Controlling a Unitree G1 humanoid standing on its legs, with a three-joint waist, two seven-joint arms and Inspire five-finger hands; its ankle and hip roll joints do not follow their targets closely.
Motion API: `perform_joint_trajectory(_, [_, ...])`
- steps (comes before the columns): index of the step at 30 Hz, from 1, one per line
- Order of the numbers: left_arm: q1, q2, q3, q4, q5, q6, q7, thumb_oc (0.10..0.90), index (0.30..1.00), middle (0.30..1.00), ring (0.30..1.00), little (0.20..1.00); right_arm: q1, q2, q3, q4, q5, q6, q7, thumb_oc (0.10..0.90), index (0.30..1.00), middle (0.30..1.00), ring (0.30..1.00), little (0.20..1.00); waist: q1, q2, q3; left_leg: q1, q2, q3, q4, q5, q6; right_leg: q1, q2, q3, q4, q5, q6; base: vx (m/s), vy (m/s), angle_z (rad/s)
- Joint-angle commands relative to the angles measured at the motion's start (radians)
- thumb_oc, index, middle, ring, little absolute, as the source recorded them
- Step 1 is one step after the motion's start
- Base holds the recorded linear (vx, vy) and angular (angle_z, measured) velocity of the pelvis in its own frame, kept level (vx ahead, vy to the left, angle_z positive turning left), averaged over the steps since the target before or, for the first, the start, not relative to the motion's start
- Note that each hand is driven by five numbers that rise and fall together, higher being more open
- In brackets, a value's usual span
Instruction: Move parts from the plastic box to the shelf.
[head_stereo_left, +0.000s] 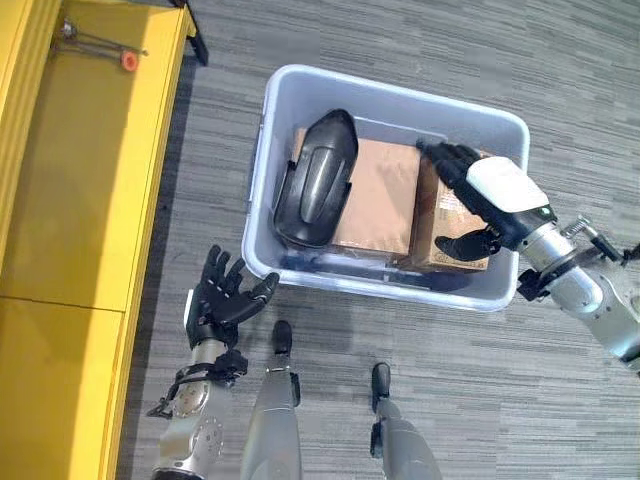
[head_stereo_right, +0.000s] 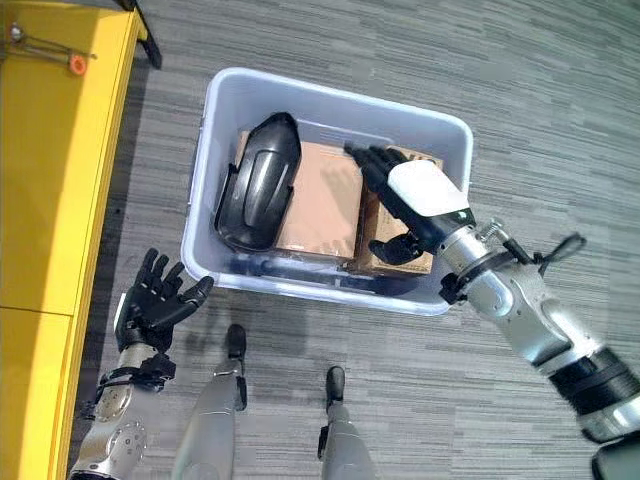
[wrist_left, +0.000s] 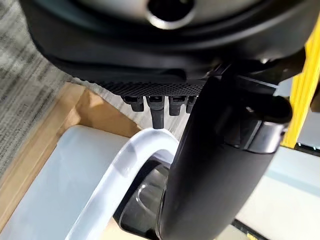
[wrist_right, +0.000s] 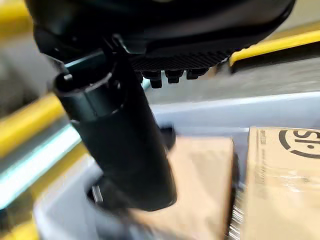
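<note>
The pale plastic box (head_stereo_left: 420, 112) stands on the grey carpet. In it lie a black moulded part (head_stereo_left: 315, 180) at its left end, a large cardboard box (head_stereo_left: 375, 195) in the middle and a small cardboard box (head_stereo_left: 435, 215) at the right end. My right hand (head_stereo_left: 505, 190) hovers over the small cardboard box, fingers stretched across its top and thumb by its near side, open; the right wrist view shows the large cardboard box (wrist_right: 285, 180) just past the thumb. My left hand (head_stereo_left: 215, 300) hangs open outside the box's near left corner, fingers spread, holding nothing.
The yellow shelf (head_stereo_left: 80, 180) runs along the left side, close to the plastic box's left wall. A thin metal rod with an orange knob (head_stereo_left: 129, 61) lies on its far end. Grey carpet (head_stereo_left: 480, 380) surrounds the box.
</note>
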Motion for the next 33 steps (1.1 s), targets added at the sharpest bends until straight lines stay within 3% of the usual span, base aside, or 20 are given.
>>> perform_joint_trajectory(1, [0.061, 0.039, -0.007, -0.087, -0.033, -0.027, -0.006, 0.900, 1.000, 1.000, 1.000, 1.000, -0.252, -0.117, 0.049, -0.020, -0.078, -0.023, -0.043, 0.900, 1.000, 1.000, 1.000, 1.000, 0.039, -0.010, 0.045, 0.017, 0.061, -0.029, -0.028, 0.034, -0.050, 0.074, -0.009, -0.048, 0.069, -0.026, -0.004, -0.03, -0.081, 0.21])
perform_joint_trajectory(4, [0.065, 0.045, -0.002, -0.099, -0.037, -0.033, -0.002, 0.900, 1.000, 1.000, 1.000, 1.000, -0.375, -0.153, 0.162, 0.006, -0.116, -0.022, -0.041, 0.900, 1.000, 1.000, 1.000, 1.000, 0.050, -0.008, 0.060, 0.002, 0.059, -0.040, -0.037, 0.050, -0.053, 0.062, -0.006, -0.054, 0.071, -0.026, -0.005, -0.02, -0.052, 0.10])
perform_joint_trajectory(6, [0.070, 0.058, -0.004, -0.112, -0.039, -0.037, -0.003, 0.900, 1.000, 1.000, 1.000, 1.000, -0.524, -0.193, 0.311, 0.046, -0.158, -0.015, -0.025, 0.900, 1.000, 1.000, 1.000, 1.000, 0.068, -0.009, 0.083, -0.022, 0.052, -0.053, -0.044, 0.061, -0.058, 0.052, -0.004, -0.066, 0.073, -0.031, -0.007, -0.02, -0.059, 0.10])
perform_joint_trajectory(16, [0.057, 0.069, 0.000, -0.123, -0.040, -0.047, 0.012, 0.900, 1.000, 1.000, 1.000, 1.000, -0.828, -0.248, 0.562, 0.062, -0.239, 0.004, -0.038, 0.900, 1.000, 1.000, 1.000, 1.000, 0.086, 0.002, 0.131, -0.090, 0.032, -0.091, -0.055, 0.079, -0.067, 0.015, 0.003, -0.095, 0.081, -0.045, -0.013, -0.01, -0.043, 0.14])
perform_joint_trajectory(24, [0.046, 0.062, -0.013, -0.128, -0.043, -0.051, 0.021, 0.900, 1.000, 1.000, 1.000, 1.000, -0.944, -0.237, 0.643, 0.046, -0.294, 0.017, -0.055, 0.900, 1.000, 1.000, 1.000, 1.000, 0.087, 0.000, 0.131, -0.136, 0.020, -0.112, -0.051, 0.079, -0.066, -0.004, 0.012, -0.111, 0.083, -0.058, -0.015, 0.02, -0.032, 0.05])
perform_joint_trajectory(33, [0.033, 0.060, -0.015, -0.130, -0.040, -0.056, 0.034, 0.900, 1.000, 1.000, 1.000, 1.000, -0.942, -0.203, 0.653, 0.050, -0.300, 0.021, -0.042, 0.900, 1.000, 1.000, 1.000, 1.000, 0.098, -0.003, 0.131, -0.189, -0.002, -0.145, -0.042, 0.072, -0.065, -0.014, 0.017, -0.136, 0.076, -0.071, -0.015, 0.02, -0.037, 0.10])
